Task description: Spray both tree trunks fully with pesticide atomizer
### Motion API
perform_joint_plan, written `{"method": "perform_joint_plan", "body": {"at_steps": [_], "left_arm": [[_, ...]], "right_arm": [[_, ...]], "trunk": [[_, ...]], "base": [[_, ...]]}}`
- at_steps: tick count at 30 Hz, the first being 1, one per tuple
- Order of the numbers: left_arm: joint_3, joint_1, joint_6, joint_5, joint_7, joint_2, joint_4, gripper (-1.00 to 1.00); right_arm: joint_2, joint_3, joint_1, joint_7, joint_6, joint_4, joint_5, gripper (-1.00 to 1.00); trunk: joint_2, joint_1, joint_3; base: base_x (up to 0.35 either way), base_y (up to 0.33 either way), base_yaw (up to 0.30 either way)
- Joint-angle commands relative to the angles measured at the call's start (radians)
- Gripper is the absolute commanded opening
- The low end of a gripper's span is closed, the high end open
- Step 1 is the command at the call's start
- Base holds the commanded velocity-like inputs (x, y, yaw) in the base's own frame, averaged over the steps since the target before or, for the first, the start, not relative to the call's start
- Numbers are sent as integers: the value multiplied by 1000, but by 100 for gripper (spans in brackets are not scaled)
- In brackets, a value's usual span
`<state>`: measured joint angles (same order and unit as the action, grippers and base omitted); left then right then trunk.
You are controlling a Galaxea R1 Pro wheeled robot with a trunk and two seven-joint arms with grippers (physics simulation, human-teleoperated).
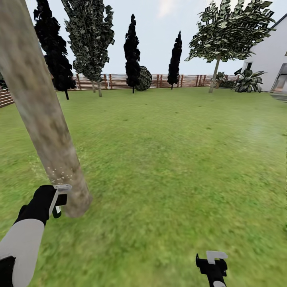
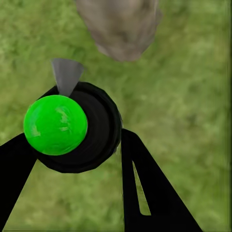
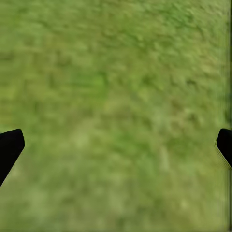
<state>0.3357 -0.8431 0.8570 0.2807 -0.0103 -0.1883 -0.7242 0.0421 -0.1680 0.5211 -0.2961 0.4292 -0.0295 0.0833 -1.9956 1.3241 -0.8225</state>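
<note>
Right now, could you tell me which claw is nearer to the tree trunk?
Left. The left claw sits right beside the tree trunk near its base, gripping the atomizer. The right claw hangs open over the lawn, well off to the side.

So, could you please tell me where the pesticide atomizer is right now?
The pesticide atomizer sits clamped in the left pincer, low at the left of the head view, right beside the base of the near tree trunk, above the lawn.

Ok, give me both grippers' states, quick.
Left gripper: shut on the pesticide atomizer, beside the tree trunk.
Right gripper: open, empty, over the lawn.
</note>
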Motion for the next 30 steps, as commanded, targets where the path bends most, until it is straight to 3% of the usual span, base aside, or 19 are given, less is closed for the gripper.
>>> {"method": "perform_joint_plan", "body": {"at_steps": [1,8,19,25,30], "left_arm": [[2,1,3,2,-1,0,-1,-100],[3,3,0,3,1,-5,-1,-100],[8,8,1,2,-5,-5,-42,-100],[9,7,1,2,-6,2,-44,-100],[4,8,-1,0,-13,5,-44,-100]], "right_arm": [[0,-8,0,-2,3,0,9,100],[-1,-8,0,-2,3,0,9,100],[-2,-8,0,-2,2,0,8,100],[-1,-8,0,-2,2,0,9,100],[-1,-8,0,-2,2,0,9,100]], "trunk": [[0,0,-1],[0,0,-1],[0,0,-1],[0,0,-1],[0,0,-1]], "base": [[40,-274,0],[82,-274,37],[130,-256,262],[274,-102,276],[40,-4,276]]}}
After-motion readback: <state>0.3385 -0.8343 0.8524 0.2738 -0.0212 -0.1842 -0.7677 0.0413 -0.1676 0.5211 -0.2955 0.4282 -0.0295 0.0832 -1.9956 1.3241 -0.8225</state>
